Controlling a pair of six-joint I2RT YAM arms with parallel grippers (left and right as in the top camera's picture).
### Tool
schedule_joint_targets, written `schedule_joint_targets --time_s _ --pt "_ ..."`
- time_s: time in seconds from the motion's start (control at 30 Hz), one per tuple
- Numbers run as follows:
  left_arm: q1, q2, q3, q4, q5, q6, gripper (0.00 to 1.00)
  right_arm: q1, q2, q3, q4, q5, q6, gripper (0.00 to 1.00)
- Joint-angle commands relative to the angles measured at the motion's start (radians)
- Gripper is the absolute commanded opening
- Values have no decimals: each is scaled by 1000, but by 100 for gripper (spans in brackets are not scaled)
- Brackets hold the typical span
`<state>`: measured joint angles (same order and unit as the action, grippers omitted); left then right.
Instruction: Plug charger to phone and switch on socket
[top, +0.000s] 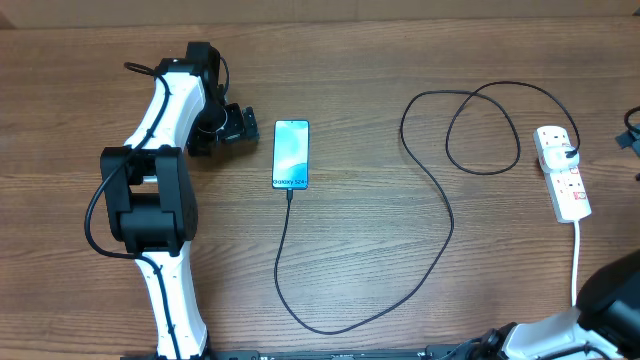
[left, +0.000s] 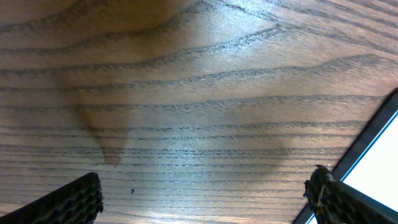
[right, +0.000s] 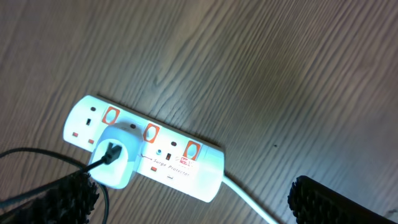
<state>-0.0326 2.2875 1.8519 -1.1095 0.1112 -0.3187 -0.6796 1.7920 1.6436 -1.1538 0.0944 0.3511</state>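
1. Left gripper has its jaws spread wide with nothing between them. It sits low over the wooden table, and in its wrist view the two fingertips show at the bottom corners.
2. Right gripper is spread just as wide and grasps nothing. It hangs above the socket.
3. The phone lies flat, just beside the left gripper but apart from it, with its blue-teal screen lit. Its dark edge shows close to one finger in the left wrist view.
4. The charger has its tip at the phone's end by the "Galaxy" text; whether it is fully seated cannot be told. The cable sweeps in a wide curve, loops near the socket, and ends at a pale plug.
5. The socket lies flat, well apart from the phone. It has red-rimmed switches, and a white cord leaves one end. Whether a switch is on cannot be told.
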Motion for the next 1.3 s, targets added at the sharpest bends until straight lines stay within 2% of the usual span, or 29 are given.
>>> schedule_joint_targets --time_s 0.0,0.53,1.27 --pt "-5 -2 0 1 -4 0 100 -3 49 5 -7 -38 46 100" --pt "-5 -2 0 1 -4 0 100 -3 212 3 5 -37 46 100" --pt "-5 -2 0 1 -4 0 100 -3 298 -2 60 -18 30 100"
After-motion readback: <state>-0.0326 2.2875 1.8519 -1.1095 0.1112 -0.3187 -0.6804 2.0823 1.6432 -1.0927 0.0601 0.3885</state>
